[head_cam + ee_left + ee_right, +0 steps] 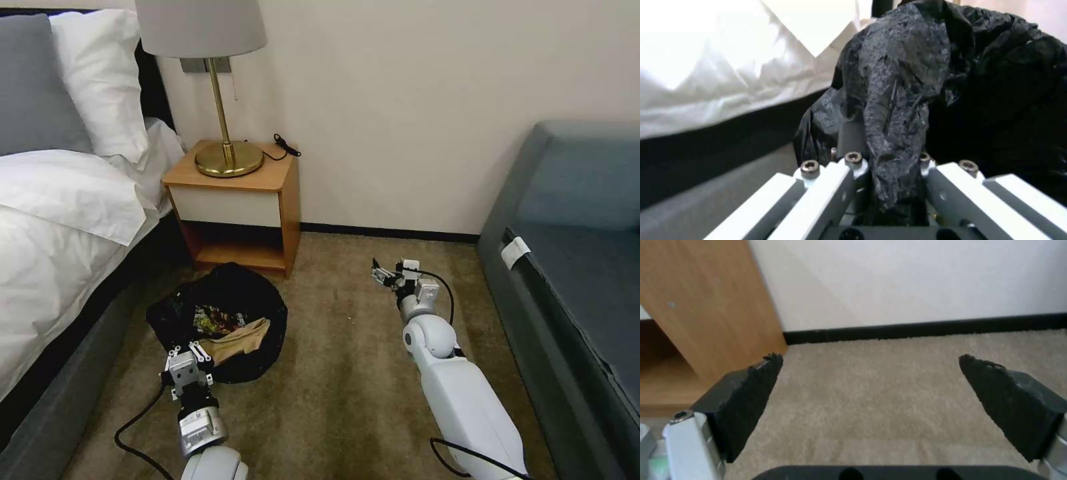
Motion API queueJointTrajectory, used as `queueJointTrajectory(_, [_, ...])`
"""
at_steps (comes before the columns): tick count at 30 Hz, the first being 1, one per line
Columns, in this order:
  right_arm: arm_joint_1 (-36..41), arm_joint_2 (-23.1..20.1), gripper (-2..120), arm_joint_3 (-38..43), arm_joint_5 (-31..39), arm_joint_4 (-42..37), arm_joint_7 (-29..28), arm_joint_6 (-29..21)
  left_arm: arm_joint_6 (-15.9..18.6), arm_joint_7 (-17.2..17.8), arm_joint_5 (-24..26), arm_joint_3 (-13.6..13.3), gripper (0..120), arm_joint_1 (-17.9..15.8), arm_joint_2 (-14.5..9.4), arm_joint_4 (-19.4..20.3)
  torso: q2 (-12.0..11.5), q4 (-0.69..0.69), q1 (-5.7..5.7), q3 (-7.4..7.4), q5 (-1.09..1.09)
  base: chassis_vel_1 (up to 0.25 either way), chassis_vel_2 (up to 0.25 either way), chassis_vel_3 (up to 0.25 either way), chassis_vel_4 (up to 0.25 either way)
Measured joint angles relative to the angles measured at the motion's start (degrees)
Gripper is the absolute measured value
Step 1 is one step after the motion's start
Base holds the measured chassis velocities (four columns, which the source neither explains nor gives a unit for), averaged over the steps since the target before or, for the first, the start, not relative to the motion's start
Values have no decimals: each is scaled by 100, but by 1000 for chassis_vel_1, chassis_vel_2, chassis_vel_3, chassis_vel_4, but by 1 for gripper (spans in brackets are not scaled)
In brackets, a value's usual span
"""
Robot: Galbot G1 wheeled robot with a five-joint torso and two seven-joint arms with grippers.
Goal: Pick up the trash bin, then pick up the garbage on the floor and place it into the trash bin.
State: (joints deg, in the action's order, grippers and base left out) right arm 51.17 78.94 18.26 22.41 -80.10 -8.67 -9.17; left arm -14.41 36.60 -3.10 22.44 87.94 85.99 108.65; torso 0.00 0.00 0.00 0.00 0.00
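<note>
trash bin [220, 320] rim in left gripper [189, 352]

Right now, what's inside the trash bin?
In the head view, the trash bin holds a tan paper wad and a colourful printed wrapper. The black liner covers whatever lies deeper. The left end effector grips the rim.

Trash bin [220, 320] white body hidden under black liner; left pincer [187, 351] fingertips buried in liner.
</note>
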Motion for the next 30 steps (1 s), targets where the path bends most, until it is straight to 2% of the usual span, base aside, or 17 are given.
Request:
queueJointTrajectory(2, [76, 0, 100, 64, 56, -21, -2, 0, 72, 146, 438, -73, 3, -132, 12, 31, 0, 0, 0, 0, 0, 0, 0, 0, 0])
queueJointTrajectory(3, [76, 0, 100, 64, 56, -21, -2, 0, 72, 146, 438, -73, 3, -132, 12, 31, 0, 0, 0, 0, 0, 0, 0, 0, 0])
queueJointTrajectory(6, [160, -3, 100, 137, 116, -43, -6, 3, 56, 425, 1101, -149, 3, -349, 79, 68, 0, 0, 0, 0, 0, 0, 0, 0, 0])
queueJointTrajectory(7, [160, -3, 100, 137, 116, -43, -6, 3, 56, 425, 1101, -149, 3, -349, 79, 68, 0, 0, 0, 0, 0, 0, 0, 0, 0])
queueJointTrajectory(9, [205, -7, 100, 163, 116, -50, -6, 14, 22, 512, 1705, -173, 3, -499, 119, 121, 0, 0, 0, 0, 0, 0, 0, 0, 0])
queueJointTrajectory(11, [218, -7, 100, 169, 116, -54, -6, 16, 11, 525, 1872, -173, 3, -543, 132, 133, 0, 0, 0, 0, 0, 0, 0, 0, 0])
queueJointTrajectory(14, [266, -3, 100, 201, 113, -65, -4, 27, -66, 542, 2823, -99, 3, -818, 175, 140, 0, -1, 0, 0, 0, 0, 0, 0, 0])
queueJointTrajectory(15, [266, -3, 100, 201, 113, -65, -4, 27, -66, 542, 2823, -99, 3, -818, 175, 140, 0, -1, 0, 0, 0, 0, 0, 0, 0])
queueJointTrajectory(18, [285, 14, 100, 212, 92, -65, 0, 38, -66, 522, 3515, -23, 3, -1012, 178, 67, 0, 0, 0, 0, 0, 0, 0, 0, 0])
queueJointTrajectory(19, [285, 14, 100, 212, 92, -65, 0, 38, -66, 522, 3515, -23, 3, -1012, 178, 67, 0, 0, 0, 0, 0, 0, 0, 0, 0])
queueJointTrajectory(21, [305, 52, 100, 233, 29, -46, 5, 58, -65, 458, 4266, 71, 3, -1204, 181, -59, 0, 0, 0, 0, 0, 0, 0, 0, 0])
queueJointTrajectory(22, [305, 52, 100, 233, 29, -46, 5, 58, -65, 458, 4266, 71, 3, -1204, 181, -59, 0, 0, 0, 0, 0, 0, 0, 0, 0])
queueJointTrajectory(24, [306, 98, 100, 243, -44, -18, 11, 88, 0, 417, 4904, 105, 3, -1287, 173, -91, 0, 0, 0, 0, 0, 0, 0, 0, 0])
queueJointTrajectory(30, [280, 183, 100, 262, -79, 1, 14, 90, 68, 417, 5346, 174, 3, -1366, 152, -226, 0, 0, 0, 0, 0, 0, 0, 0, 0])
